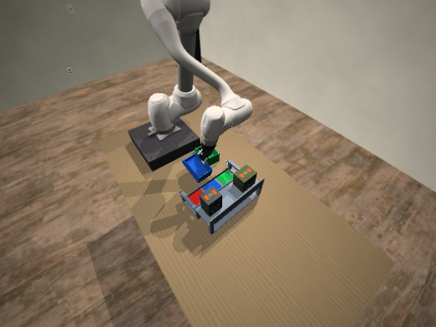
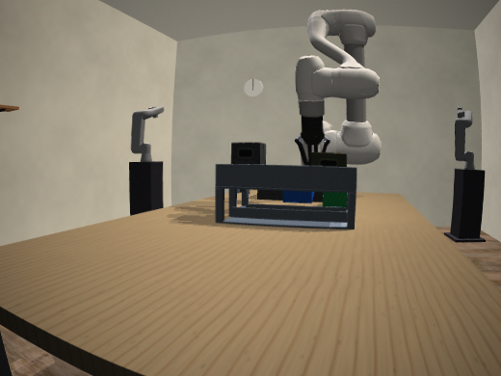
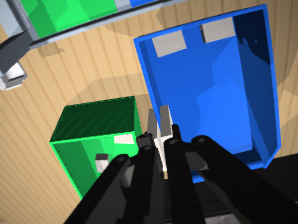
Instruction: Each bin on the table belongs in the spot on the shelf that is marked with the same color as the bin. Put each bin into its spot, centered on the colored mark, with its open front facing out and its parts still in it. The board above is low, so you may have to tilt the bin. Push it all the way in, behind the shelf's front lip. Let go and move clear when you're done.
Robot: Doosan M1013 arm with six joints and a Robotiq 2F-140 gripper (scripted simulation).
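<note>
Wood-grain bench top [image 1: 293, 260] carries my arm's dark base [image 1: 144, 147] at one end, with the grey shelf [image 1: 235, 205] just beyond it showing red, blue and green marks [image 1: 224, 177] and two dark boxes [image 1: 210, 201] on its top board. Between base and shelf I hold the blue bin [image 1: 197, 168] tilted, the gripper [image 3: 161, 131] pinched nearly shut on its thin side wall, its grey parts slid to one end. Just beside it, the green bin [image 3: 97, 145] rests on the bench.
</note>
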